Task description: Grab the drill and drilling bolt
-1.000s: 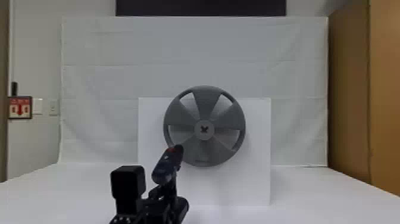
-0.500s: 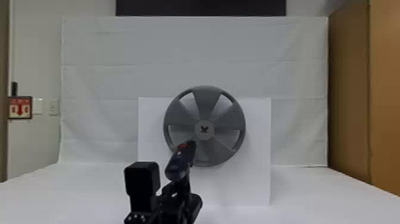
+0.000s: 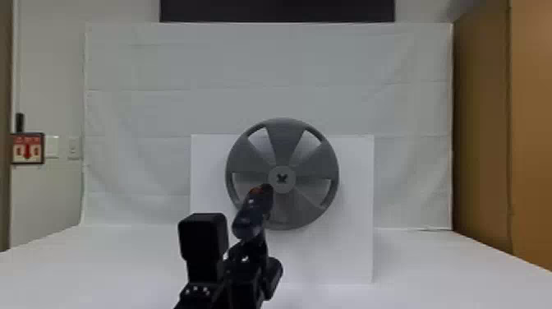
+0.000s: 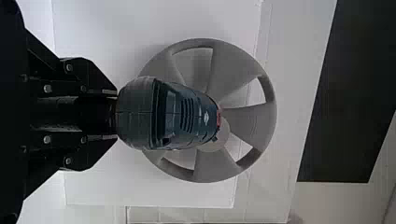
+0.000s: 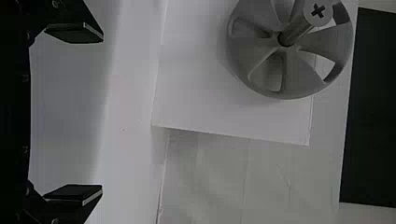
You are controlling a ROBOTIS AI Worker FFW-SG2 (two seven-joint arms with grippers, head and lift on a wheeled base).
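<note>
"State of the drill?"

"Dark body, red detail at the front. It sits before the wheel, over its lower left in the head view, nose towards the hub. Contact with the bolt cannot be determined."

"And the bolt?"

"Seated at the wheel's centre, cross-slotted head facing out. The right wrist view shows its shank standing proud of the hub."

"Left claw?"

"In front of the wheel and lower than its hub, clamped on the drill's grip."

"Right claw?"

"Fingers wide apart, nothing between them; noted in the right wrist view, this side of the wheel."

"Surroundings?"

"White board upright directly behind the wheel; white tabletop below it; white sheet farther back. A red arrow sign is well left of the wheel, a brown panel well right."
</note>
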